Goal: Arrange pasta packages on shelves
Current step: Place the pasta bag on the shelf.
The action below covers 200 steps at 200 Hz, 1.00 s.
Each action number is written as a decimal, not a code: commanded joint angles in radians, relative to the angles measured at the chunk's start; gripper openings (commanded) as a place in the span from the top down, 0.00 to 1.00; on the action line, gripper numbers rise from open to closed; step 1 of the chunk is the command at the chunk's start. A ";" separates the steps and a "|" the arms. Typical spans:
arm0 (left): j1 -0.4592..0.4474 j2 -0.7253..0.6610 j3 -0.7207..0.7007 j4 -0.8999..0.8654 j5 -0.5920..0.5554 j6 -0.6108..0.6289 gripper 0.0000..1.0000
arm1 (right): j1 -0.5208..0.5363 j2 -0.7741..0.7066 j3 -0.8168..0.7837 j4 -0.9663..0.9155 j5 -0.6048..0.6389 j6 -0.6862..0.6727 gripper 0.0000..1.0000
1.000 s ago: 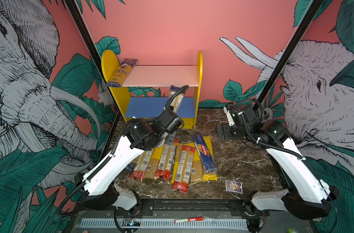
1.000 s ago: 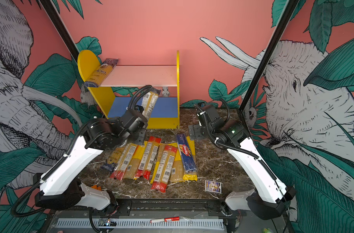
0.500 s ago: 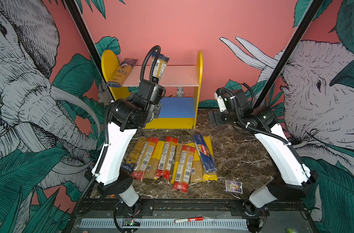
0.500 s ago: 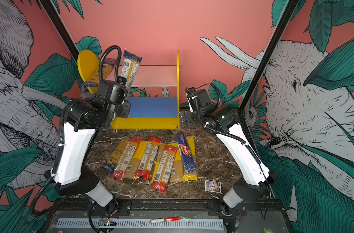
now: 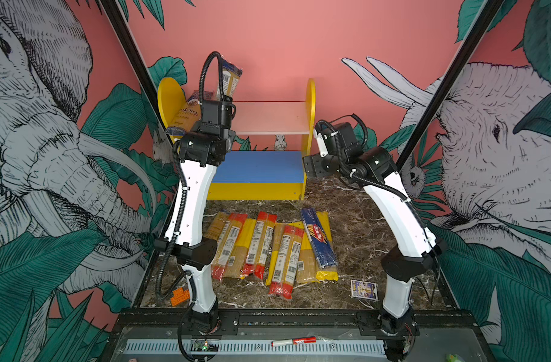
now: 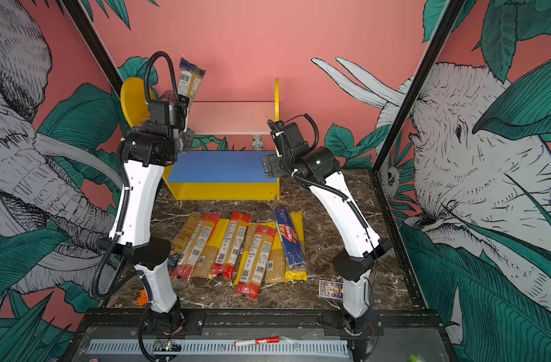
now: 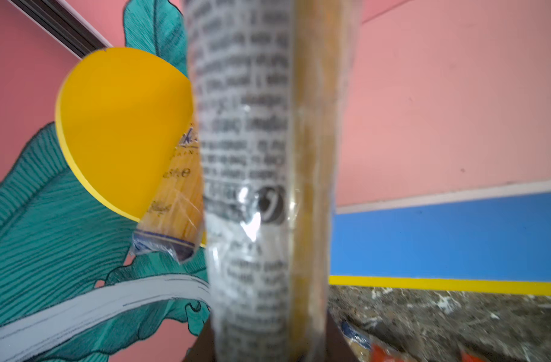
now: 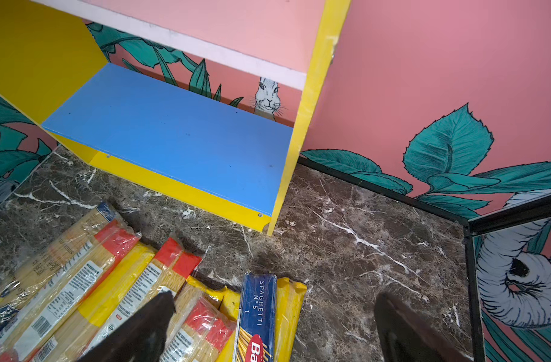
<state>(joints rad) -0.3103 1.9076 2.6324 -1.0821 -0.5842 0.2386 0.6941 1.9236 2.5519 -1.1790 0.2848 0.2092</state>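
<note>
**A:** What does the left tool (image 5: pixel 225 97) hold?

**B:** It is clenched on a clear plastic spaghetti packet with a dark blue end (image 5: pixel 231 78). The packet stands almost upright near the left side panel of the small yellow wooden shelf unit (image 5: pixel 310 103), higher than the pale pink upper board (image 5: pixel 271 117).

**A:** And the other packets?

**B:** A yellow Ankara packet (image 5: pixel 186 117) leans tilted at the left end of that board. The remaining long packets (image 5: pixel 261 247) lie side by side on the brown marble worktop (image 5: pixel 355 219) before the shelf unit. A dark blue Barilla packet (image 5: pixel 318 238) lies on top of yellow ones.

**A:** The right tool (image 8: pixel 275 297)?

**B:** Its jaws are wide apart and it grasps nothing. It hangs beside the right side panel.
</note>
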 commanded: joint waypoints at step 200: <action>0.196 0.092 0.089 0.474 0.175 0.067 1.00 | -0.061 0.171 0.163 -0.061 0.022 0.090 0.01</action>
<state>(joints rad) -0.1207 2.0392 2.6701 -0.8062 -0.4076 0.3096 0.6395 2.0811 2.6949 -1.2095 0.2920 0.2829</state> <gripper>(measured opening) 0.318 0.989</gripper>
